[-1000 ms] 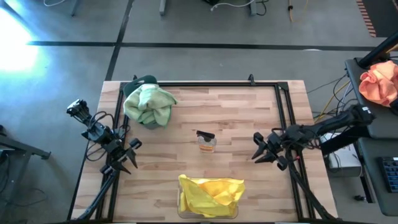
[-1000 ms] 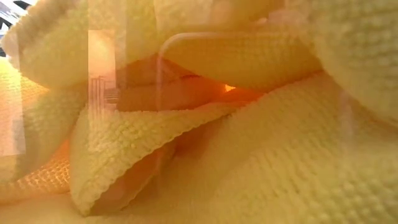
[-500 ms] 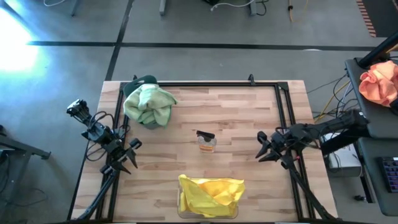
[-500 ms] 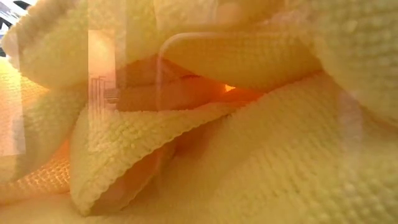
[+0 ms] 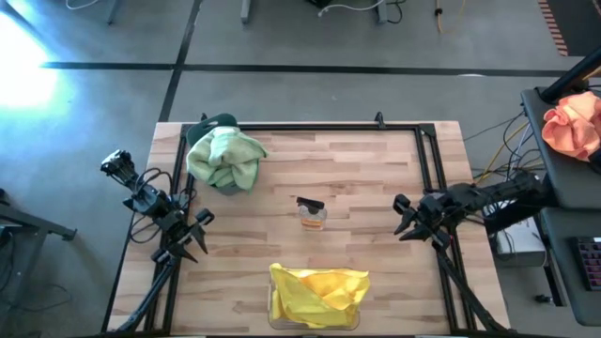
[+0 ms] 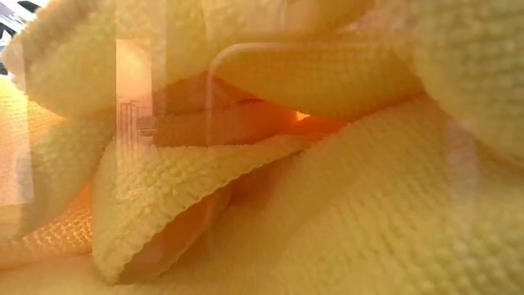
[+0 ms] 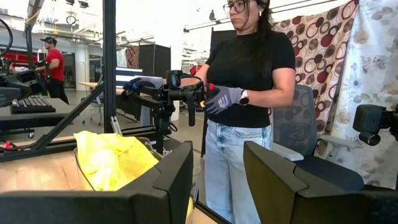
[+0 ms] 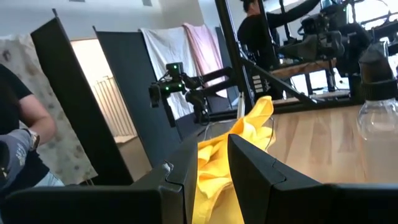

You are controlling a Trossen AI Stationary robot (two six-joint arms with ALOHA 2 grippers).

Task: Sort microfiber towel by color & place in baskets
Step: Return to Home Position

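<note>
- On the left side of the tabletop (image 5: pixel 376 169), the green towels (image 5: pixel 225 155) heap up in the teal basket (image 5: pixel 218 121), so that color is sorted.
- The yellow towels (image 5: pixel 319 293) fill the clear basket (image 5: pixel 347 322) right by the low camera (which sees only yellow).
- The left arm (image 5: pixel 150 202) and right arm (image 5: pixel 470 199) sit at the sides, out of the way: left jaws open, right jaws open a little, both holding nothing.
- No towel lies loose, so the job looks done.

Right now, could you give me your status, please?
Left end effector open, empty, left edge; right end effector open, empty, right edge. Green towels in teal bin; yellow towels in clear bin. Amber-and-black object mid-table.
</note>
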